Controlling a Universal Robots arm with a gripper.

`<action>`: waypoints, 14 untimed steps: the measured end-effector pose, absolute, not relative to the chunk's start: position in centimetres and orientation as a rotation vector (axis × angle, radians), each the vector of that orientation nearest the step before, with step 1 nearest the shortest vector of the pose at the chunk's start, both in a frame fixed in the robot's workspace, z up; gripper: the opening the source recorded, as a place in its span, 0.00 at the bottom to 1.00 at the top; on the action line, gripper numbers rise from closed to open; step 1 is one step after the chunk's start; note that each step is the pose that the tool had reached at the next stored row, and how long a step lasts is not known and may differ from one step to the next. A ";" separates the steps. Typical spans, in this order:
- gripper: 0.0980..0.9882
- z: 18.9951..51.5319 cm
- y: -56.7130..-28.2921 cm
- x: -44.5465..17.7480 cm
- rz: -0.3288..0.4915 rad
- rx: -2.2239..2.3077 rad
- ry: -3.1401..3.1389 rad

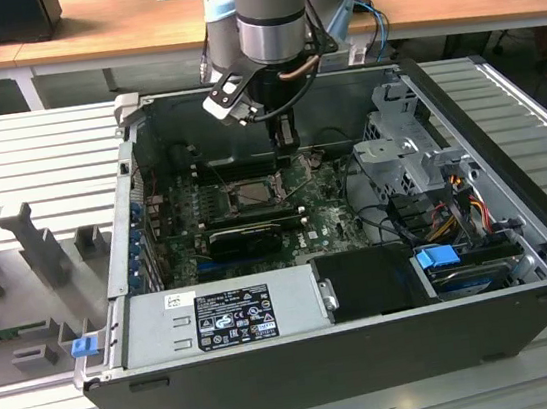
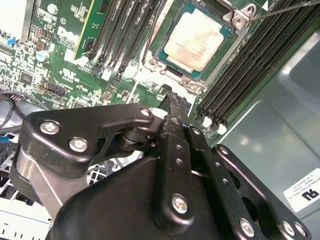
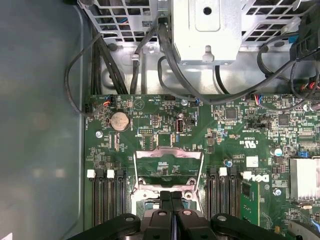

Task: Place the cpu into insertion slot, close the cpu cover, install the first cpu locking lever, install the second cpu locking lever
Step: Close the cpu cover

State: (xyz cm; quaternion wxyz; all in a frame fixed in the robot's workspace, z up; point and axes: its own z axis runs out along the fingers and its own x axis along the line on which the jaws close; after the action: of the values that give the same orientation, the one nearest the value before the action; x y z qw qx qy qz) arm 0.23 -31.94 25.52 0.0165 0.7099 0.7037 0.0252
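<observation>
The arm reaches straight down into the open computer case (image 1: 374, 358). Its gripper (image 1: 286, 140) has fingers pressed together, empty, near the cpu (image 2: 194, 40), which is seated in the insertion slot (image 2: 162, 49).

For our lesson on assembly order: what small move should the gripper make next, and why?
Probably nudge the shut gripper against the cpu cover to tip it down: the cpu appears seated, and the cover looks raised.
</observation>
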 end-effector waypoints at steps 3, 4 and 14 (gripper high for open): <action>0.01 25.5 -31.9 0.5 0.078 2.207 2.188; 0.01 25.5 -31.9 0.5 0.078 2.207 2.188; 0.01 25.5 -31.9 1.7 0.079 2.207 2.188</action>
State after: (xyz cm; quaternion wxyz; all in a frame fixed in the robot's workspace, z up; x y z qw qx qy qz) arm 1.68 -31.93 25.53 0.0165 0.7098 0.7038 0.0253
